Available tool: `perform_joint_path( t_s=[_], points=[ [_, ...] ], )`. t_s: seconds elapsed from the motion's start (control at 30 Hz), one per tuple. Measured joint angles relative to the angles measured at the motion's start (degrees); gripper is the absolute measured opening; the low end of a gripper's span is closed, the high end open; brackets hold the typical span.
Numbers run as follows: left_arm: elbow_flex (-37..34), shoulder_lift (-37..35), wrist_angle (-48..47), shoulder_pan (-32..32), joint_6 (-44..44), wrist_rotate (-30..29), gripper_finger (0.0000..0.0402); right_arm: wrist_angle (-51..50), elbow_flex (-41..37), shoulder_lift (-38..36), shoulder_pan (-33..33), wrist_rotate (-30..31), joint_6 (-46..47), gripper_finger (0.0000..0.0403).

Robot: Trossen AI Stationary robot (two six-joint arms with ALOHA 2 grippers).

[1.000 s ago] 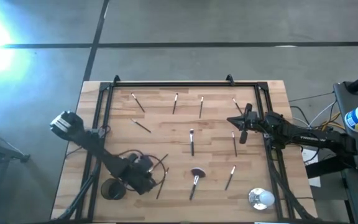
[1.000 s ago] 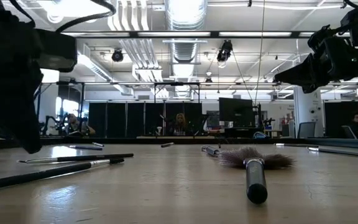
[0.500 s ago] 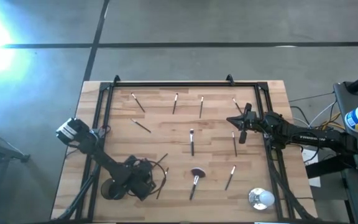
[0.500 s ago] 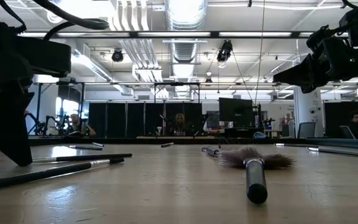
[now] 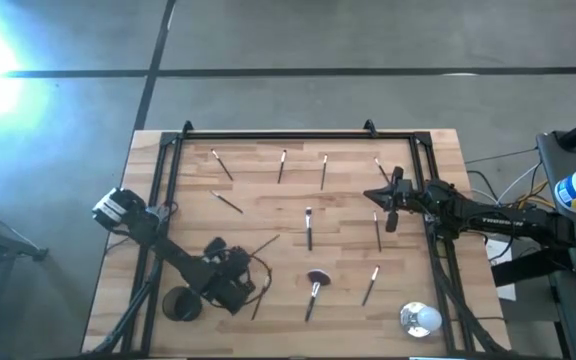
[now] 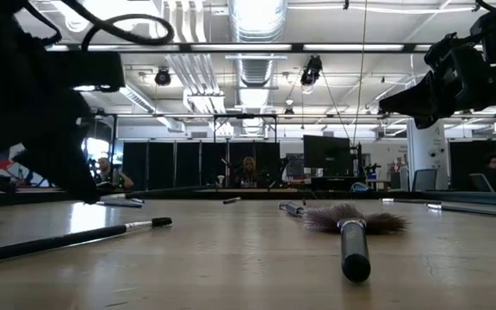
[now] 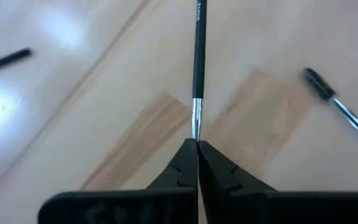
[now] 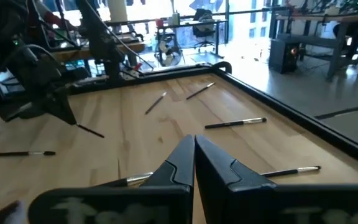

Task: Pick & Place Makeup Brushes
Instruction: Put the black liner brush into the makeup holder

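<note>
Left wrist view showed the left gripper (image 7: 197, 144) clamped on a brush (image 7: 197, 62) by its ferrule; lifting slowly, level, would prevent slipping.

Pale wood table (image 5: 268, 215) — glossy black brush handle (image 7: 197, 50), silvery metal ferrule.

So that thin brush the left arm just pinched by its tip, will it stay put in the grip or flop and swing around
The brush looks like a straight, rigid stick, so it probably won't flop. The left gripper has its fingers shut on the silver end only, with the whole dark handle sticking out, so it may pivot or droop. The metal end looks smooth, so slipping seems possible. It is likely very light.
</note>
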Motion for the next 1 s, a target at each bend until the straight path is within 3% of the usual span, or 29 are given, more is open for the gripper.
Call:
perform_joint_path(
  t_s=[0.3, 0.53, 0.77, 1.0],
  points=[
    [-1.4, 0.0, 15.8, 6.9, 20.4, -2.4, 0.0000, 4.2, 0.0, 8.8, 0.0, -4.1, 4.6, 0.0016],
    [-1.1, 0.0, 23.8, 11.6, 32.9, -2.6, 0.0000, 5.8, 3.3, 18.0, 1.6, -7.9, 4.3, 0.0067],
    [0.3, -0.2, 25.9, 13.1, 38.7, -2.1, 0.0000, 5.7, 11.3, 32.4, 5.4, -12.0, -0.3, 0.0119],
    [1.1, -0.2, 26.0, 13.2, 40.1, -2.0, 0.0000, 3.4, 22.0, 49.6, 7.9, -12.3, -5.3, 0.0147]
  ],
)
